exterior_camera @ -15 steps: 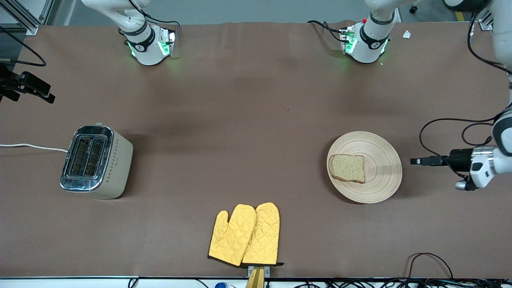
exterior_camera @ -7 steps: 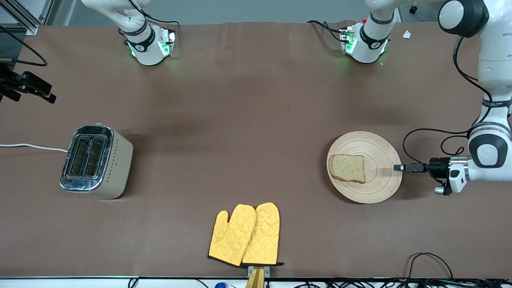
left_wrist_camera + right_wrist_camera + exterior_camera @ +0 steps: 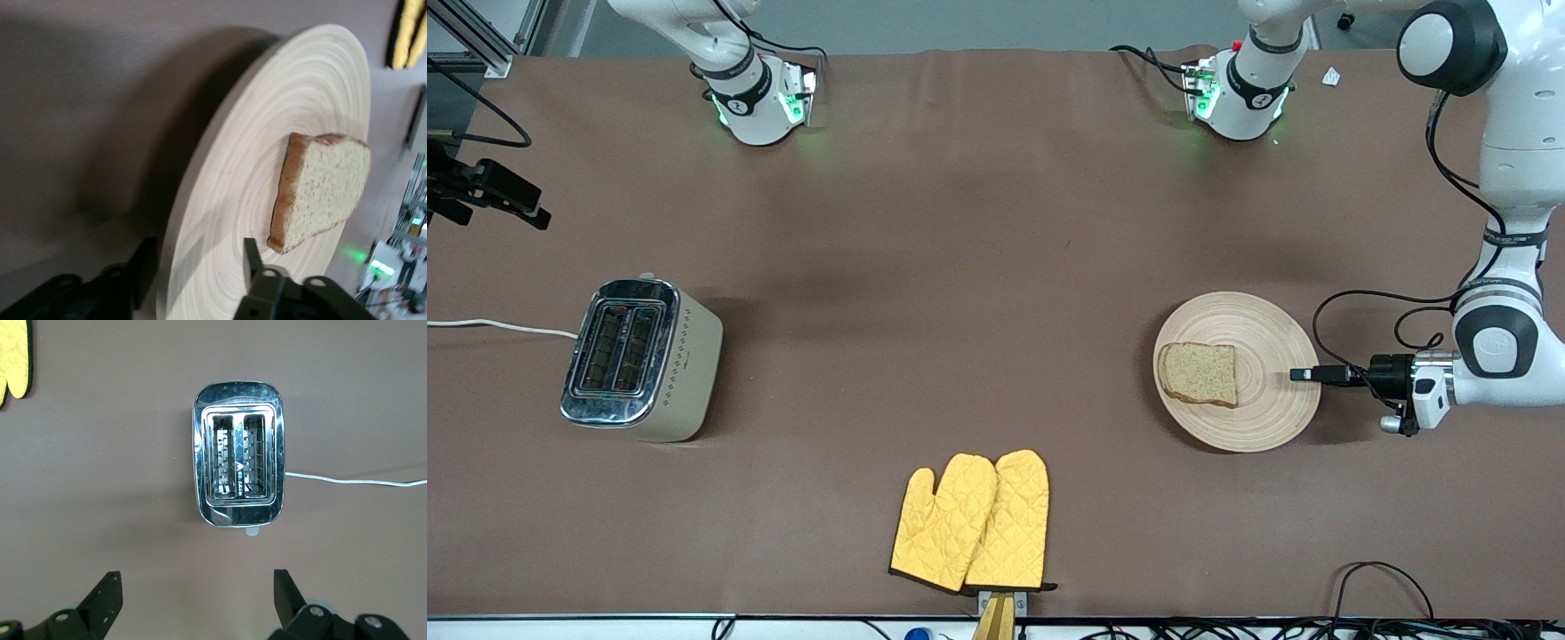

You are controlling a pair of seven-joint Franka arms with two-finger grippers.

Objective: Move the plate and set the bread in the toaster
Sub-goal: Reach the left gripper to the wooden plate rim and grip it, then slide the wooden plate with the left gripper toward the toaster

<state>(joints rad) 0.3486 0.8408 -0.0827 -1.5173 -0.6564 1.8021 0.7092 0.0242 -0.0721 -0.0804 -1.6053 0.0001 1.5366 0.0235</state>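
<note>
Wooden plate (image 3: 1263,404) rim sits between the left gripper (image 3: 1303,374) fingers (image 3: 255,263), apart, unclamped; right gripper (image 3: 197,597) spread, waiting.

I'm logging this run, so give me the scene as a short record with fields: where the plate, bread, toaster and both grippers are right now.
plate: on the table toward the left arm's end
bread: lying flat on the plate
toaster: upright toward the right arm's end, both slots empty
oven mitts: nearest the front camera
left gripper: at the plate's rim, jaws straddling its edge, not yet clamped
right gripper: over the toaster, jaws open, holding nothing, waiting
</note>
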